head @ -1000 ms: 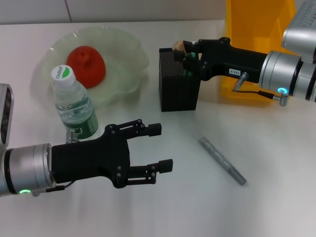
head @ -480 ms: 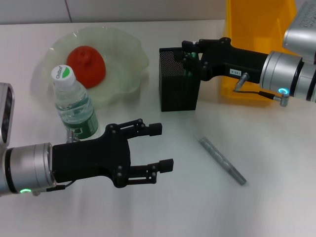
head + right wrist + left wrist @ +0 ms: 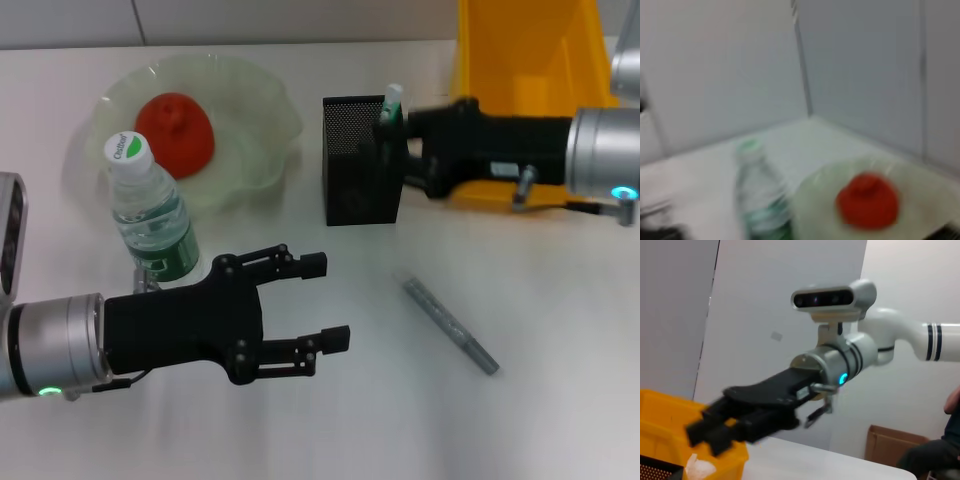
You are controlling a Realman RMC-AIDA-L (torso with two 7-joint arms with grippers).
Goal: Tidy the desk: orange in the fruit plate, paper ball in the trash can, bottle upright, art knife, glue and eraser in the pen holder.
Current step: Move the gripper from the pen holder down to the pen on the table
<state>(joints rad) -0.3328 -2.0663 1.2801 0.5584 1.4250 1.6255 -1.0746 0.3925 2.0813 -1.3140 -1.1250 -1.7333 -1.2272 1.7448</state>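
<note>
Orange (image 3: 174, 132) sits in the fruit plate (image 3: 255, 150), bottle (image 3: 148, 212) upright, glue (image 3: 391, 103) in the pen holder (image 3: 362, 175); art knife (image 3: 450, 325) lies on the tabletop (image 3: 560, 300). Left gripper (image 3: 322, 300) open; right gripper (image 3: 400, 150) unclear

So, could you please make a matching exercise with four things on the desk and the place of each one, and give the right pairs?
Things:
1. orange
2. bottle
3. glue
4. art knife

Places:
A. lying flat on the bare desk
B. standing upright beside the fruit plate
C. in the fruit plate
D. sticking up out of the pen holder

Pairs: 1-C, 2-B, 3-D, 4-A
</note>
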